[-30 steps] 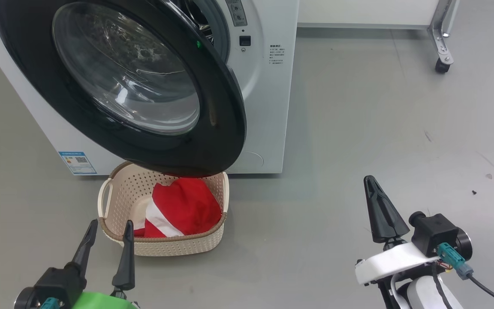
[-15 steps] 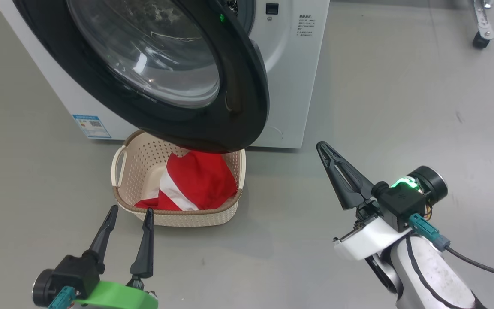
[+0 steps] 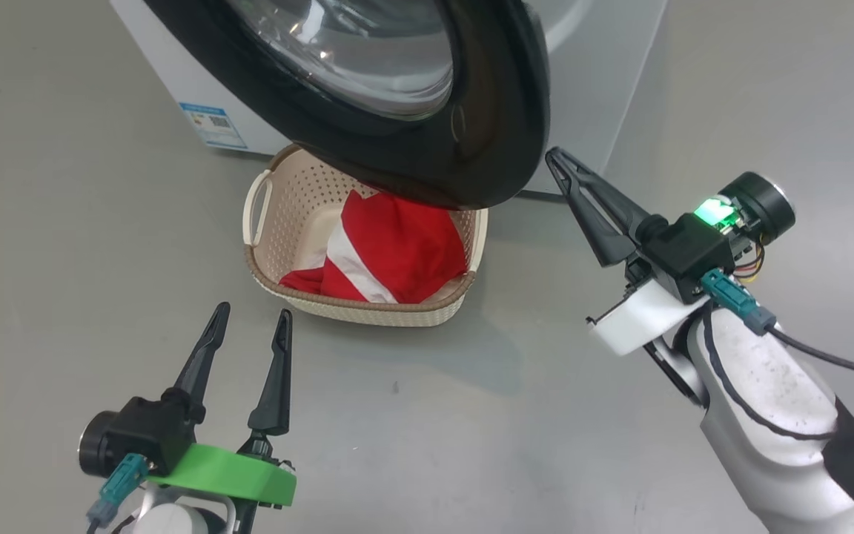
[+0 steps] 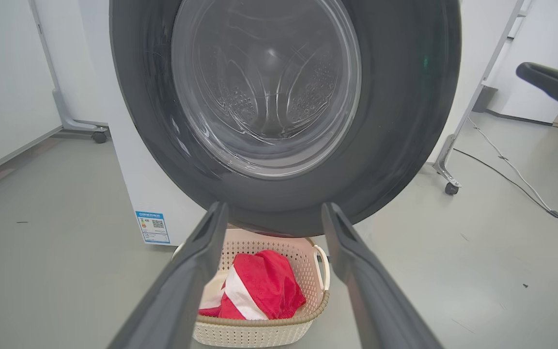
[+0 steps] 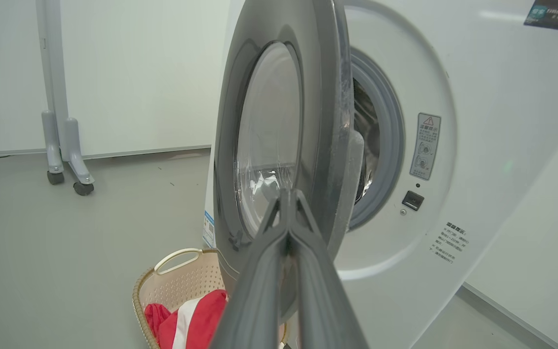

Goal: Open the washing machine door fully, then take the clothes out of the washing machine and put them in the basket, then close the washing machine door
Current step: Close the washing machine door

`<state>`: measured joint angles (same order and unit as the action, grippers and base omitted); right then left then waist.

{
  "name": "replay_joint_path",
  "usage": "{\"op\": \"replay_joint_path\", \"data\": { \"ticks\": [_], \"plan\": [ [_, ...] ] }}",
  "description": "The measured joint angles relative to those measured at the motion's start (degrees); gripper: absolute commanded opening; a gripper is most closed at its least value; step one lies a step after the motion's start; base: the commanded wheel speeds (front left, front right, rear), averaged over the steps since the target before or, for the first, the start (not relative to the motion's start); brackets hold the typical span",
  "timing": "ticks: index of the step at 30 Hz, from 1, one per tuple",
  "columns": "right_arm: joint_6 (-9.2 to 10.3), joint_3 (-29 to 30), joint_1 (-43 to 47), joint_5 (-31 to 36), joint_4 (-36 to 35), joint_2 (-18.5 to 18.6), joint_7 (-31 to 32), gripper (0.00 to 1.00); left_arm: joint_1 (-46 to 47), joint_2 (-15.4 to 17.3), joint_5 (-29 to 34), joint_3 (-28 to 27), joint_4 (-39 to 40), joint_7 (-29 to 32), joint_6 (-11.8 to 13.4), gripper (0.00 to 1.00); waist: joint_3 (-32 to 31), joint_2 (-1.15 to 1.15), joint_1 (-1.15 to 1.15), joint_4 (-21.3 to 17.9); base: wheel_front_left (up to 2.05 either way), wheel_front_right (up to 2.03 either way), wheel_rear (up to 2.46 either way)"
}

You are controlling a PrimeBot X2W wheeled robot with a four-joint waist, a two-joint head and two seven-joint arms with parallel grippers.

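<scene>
- Since a second ago the right pincer (image 3: 554, 156) has moved across at the same height to just beside the lower right edge of the washing machine door (image 3: 501, 111). The head camera has tipped down as well, so that whole view has shifted.
- Both long dark fingers of the right pincer are pressed together with nothing between them. In the right wrist view its tip (image 5: 286, 194) points at the door's dark rim (image 5: 322, 121). Whether it touches the rim I cannot tell.
- The left pincer (image 3: 255, 311) is held level in front of the basket (image 3: 368, 311) and higher up, apart from it. Its fingers are spread wide and empty, as the left wrist view (image 4: 274, 209) also shows.
- The door stands swung partly out from the washing machine (image 3: 175, 74), and its lower rim overhangs the back of the basket.
- The clothes (image 3: 397, 248), red with a white stripe, lie bunched inside the basket toward its right side.
- The basket sits on the floor right against the front of the machine, near the blue label (image 3: 210, 124).
- Through the gap behind the door, the grey gasket (image 5: 390, 145) shows in the right wrist view.
</scene>
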<state>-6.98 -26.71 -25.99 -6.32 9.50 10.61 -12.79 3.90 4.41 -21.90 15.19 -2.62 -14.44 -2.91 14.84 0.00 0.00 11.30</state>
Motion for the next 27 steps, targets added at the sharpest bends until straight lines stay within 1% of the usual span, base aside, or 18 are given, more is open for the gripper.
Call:
{"op": "replay_joint_path", "data": {
  "ticks": [4, 9, 15, 20, 24, 27],
  "plan": [
    [-0.01, -0.20, -4.25, -0.12, 2.32, 0.92, 0.73, 0.00, 2.03, -0.36, 0.36, 1.21, -0.26, 0.00, -0.98, 1.00, 2.71, 0.00, 0.00, 2.83, 0.00, 0.00, 0.00],
    [-0.01, -1.52, -7.82, -0.25, 4.56, 2.57, 0.97, 0.00, 4.17, -1.13, 0.34, 1.23, -0.37, 0.00, -1.21, 1.00, 5.13, 0.00, 0.00, 5.69, 0.00, 0.00, 0.00],
    [-0.01, -3.30, -10.88, -1.51, 7.26, 3.34, 0.93, 0.00, 5.31, -1.54, 0.33, 0.87, -0.97, 0.00, -1.49, 1.00, 7.42, 0.00, 0.00, 8.61, 0.00, 0.00, 0.00],
    [-0.01, -3.16, -12.81, -2.41, 9.02, 3.82, 0.88, 0.00, 5.55, -1.68, 0.33, 0.25, -1.20, 0.00, -1.52, 1.00, 9.00, 0.00, 0.00, 9.78, 0.00, 0.00, 0.00],
    [-0.02, -1.85, -14.58, -3.72, 10.09, 4.02, 0.68, 0.00, 5.73, -1.83, 0.33, -0.01, -1.35, 0.00, -1.68, 1.00, 10.02, 0.00, 0.00, 10.05, 0.00, 0.00, 0.00],
    [-0.42, -1.07, -15.77, -4.14, 10.62, 4.01, 0.52, 0.00, 6.15, -1.89, 0.33, -0.11, -1.47, 0.00, -1.75, 1.00, 10.76, 0.00, 0.00, 10.01, 0.00, 0.00, 0.00]
  ]
}}
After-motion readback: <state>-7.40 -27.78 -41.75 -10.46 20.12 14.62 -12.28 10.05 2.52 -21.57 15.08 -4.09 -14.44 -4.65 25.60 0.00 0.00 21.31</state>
